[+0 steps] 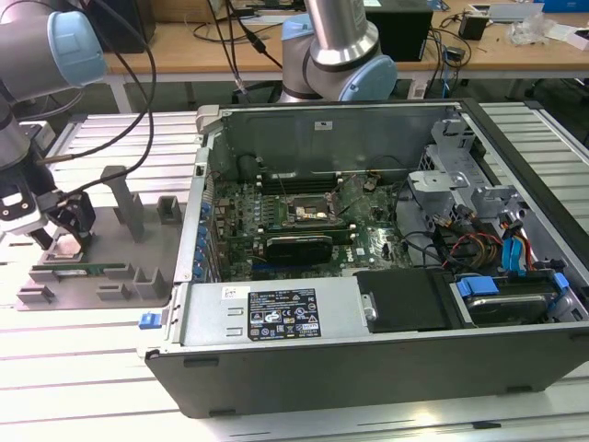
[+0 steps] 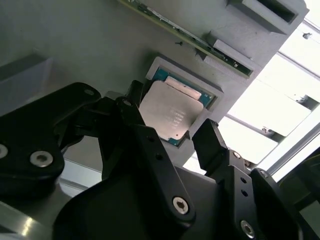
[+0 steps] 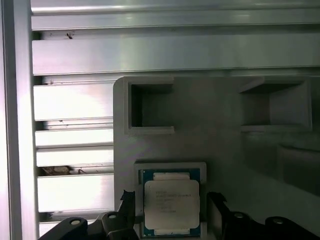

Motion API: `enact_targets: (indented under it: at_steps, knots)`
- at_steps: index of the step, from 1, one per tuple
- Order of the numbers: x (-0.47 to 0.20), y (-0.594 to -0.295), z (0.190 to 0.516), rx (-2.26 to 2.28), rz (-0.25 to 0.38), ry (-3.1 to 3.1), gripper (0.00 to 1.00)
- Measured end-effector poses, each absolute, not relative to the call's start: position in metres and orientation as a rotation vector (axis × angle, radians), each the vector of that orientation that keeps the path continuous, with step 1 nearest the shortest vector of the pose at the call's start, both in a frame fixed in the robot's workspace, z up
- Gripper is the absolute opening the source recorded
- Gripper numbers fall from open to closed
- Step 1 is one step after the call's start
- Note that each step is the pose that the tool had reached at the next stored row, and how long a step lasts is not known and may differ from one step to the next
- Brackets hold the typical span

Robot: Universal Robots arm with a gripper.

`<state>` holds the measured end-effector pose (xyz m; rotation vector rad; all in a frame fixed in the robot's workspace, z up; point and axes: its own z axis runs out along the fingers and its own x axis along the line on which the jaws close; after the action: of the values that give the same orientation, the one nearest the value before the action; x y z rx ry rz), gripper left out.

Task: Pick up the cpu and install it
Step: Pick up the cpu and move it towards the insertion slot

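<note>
The cpu (image 2: 170,110) (image 3: 171,202) is a small silvery square chip lying flat in a shallow recess of the grey holder tray (image 1: 120,267), at the exterior view's left. In that view it shows as a pale patch (image 1: 66,245) under my gripper (image 1: 60,230). My gripper (image 2: 171,117) (image 3: 171,206) is open just above it. One black finger (image 2: 134,97) stands on one side of the chip and the other finger (image 2: 207,137) on the opposite side. I cannot tell whether the fingers touch the chip's edges.
A long green memory stick (image 2: 190,40) lies in a slot of the same tray. The open computer case (image 1: 368,368) lies to the exterior view's right, with its motherboard socket (image 1: 308,210) uncovered. Another arm's base (image 1: 336,46) stands behind the case.
</note>
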<state>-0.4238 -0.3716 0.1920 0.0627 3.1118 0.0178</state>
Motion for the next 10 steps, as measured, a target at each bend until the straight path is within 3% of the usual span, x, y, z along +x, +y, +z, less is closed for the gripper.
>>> enact_targets:
  at_steps: [10]
  knots:
    - [-0.4226, -0.3705, 0.1874, 0.051, 0.018, 3.112, 0.67]
